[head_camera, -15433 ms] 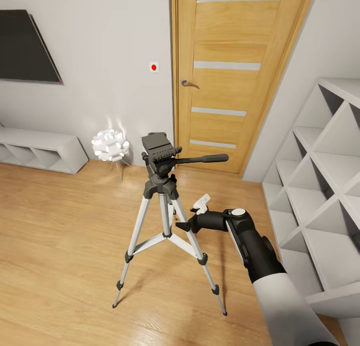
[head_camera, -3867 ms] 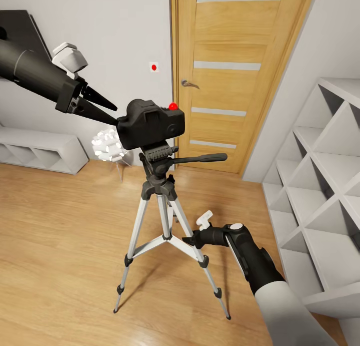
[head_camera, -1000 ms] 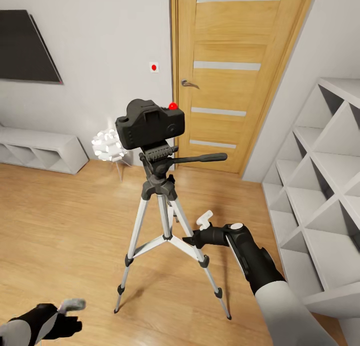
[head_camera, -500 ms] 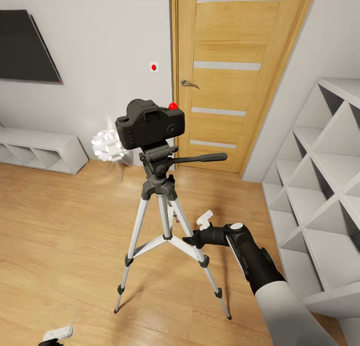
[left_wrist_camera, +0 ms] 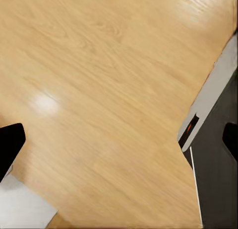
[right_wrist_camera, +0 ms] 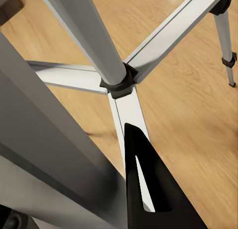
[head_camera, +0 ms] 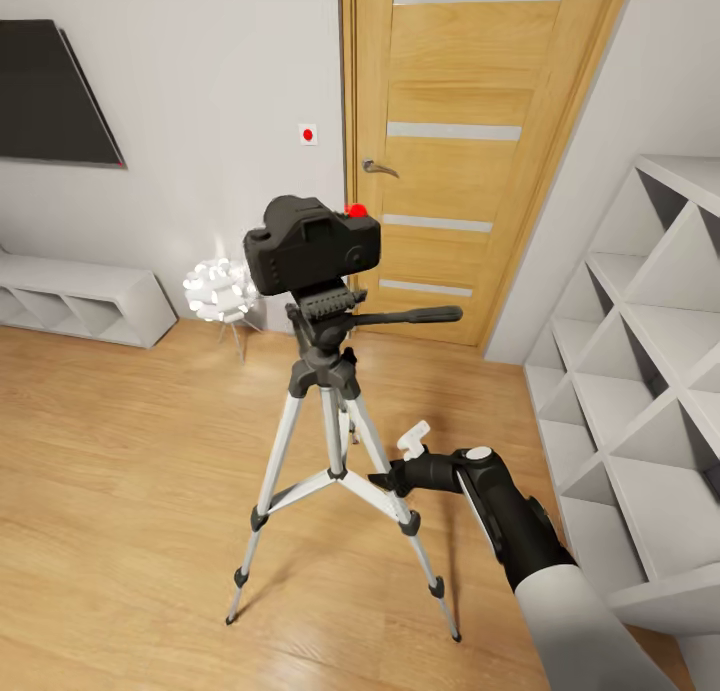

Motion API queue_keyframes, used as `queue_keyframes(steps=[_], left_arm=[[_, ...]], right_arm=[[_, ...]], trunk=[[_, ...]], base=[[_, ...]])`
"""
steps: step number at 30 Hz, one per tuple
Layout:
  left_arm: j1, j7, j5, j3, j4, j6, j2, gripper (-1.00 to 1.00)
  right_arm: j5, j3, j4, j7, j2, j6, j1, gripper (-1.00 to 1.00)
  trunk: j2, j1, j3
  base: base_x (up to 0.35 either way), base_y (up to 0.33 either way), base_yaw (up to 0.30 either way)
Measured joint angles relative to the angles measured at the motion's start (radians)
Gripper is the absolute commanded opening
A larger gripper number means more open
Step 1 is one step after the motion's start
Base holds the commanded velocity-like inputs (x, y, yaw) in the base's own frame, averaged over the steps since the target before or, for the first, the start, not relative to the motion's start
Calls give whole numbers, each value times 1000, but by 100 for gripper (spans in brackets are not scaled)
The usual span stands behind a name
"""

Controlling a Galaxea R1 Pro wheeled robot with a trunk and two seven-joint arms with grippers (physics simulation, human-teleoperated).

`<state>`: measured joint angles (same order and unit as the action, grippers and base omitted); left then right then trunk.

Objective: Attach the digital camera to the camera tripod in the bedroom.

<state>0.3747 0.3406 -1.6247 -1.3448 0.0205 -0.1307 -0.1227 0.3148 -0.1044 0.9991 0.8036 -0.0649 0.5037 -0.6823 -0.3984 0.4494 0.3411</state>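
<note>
The digital camera sits on the black head of the camera tripod, level, red dot on its top right corner, lens side facing away toward the far wall. No hand touches it. The tripod stands on the wood plank floor of the bedroom, its three legs spread, with the long side handle pointing right toward the wooden door. White cubby shelves stand to the right.

My right hand rests low, on the near right leg of the tripod, close to the leg brace. In the right wrist view only one dark finger shows, with a thin slot in it, and the silver leg is held between the fingers; the brace hub lies close past them. I judge this hand is placed there to steady the stand.

My left wrist view looks down on bare floor. Dark tips show at its two edges, well apart, so I judge that hand wide and empty.

I judge the mounting is done.
</note>
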Motion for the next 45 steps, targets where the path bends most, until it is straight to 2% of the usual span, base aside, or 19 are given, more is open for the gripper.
queue_keyframes(steps=[5,7,10,13,17,23,29,30,35,45], left_arm=[[-28,-29,-29,2,5,28,28,100],[-40,-41,-28,3,9,39,40,100],[-56,-47,-31,4,13,56,57,100],[-73,-43,-34,4,15,72,71,100],[-92,-41,-35,4,16,95,74,100],[-92,-40,-33,5,17,126,76,100],[-93,-40,-30,5,17,156,77,100],[-93,-39,-30,5,17,161,77,100],[-93,-39,-30,5,17,178,77,100],[-93,-39,-30,5,17,178,77,100]], right_arm=[[-37,31,34,24,28,7,26,-100],[2,43,38,35,21,12,15,-100],[41,24,19,29,5,6,-1,-100],[42,12,1,12,-11,-9,-16,-100],[25,9,-21,-10,-14,-11,-19,-100],[-11,5,-36,-42,-14,-10,-21,-100],[-8,6,-37,-48,-14,-11,-21,-100],[-8,5,-37,-48,-14,-11,-21,100],[21,5,-37,-49,-14,-14,-21,100],[22,5,-37,-49,-14,-14,-21,100]], trunk=[[0,0,0],[0,0,0],[0,0,0],[0,0,0],[0,0,0],[0,0,0],[0,0,0],[0,0,0],[0,0,0],[0,0,0]], base=[[0,0,0],[0,0,0],[0,0,0],[0,0,0],[0,0,0],[0,0,0],[0,0,0],[0,0,0],[0,0,0],[0,0,0]])
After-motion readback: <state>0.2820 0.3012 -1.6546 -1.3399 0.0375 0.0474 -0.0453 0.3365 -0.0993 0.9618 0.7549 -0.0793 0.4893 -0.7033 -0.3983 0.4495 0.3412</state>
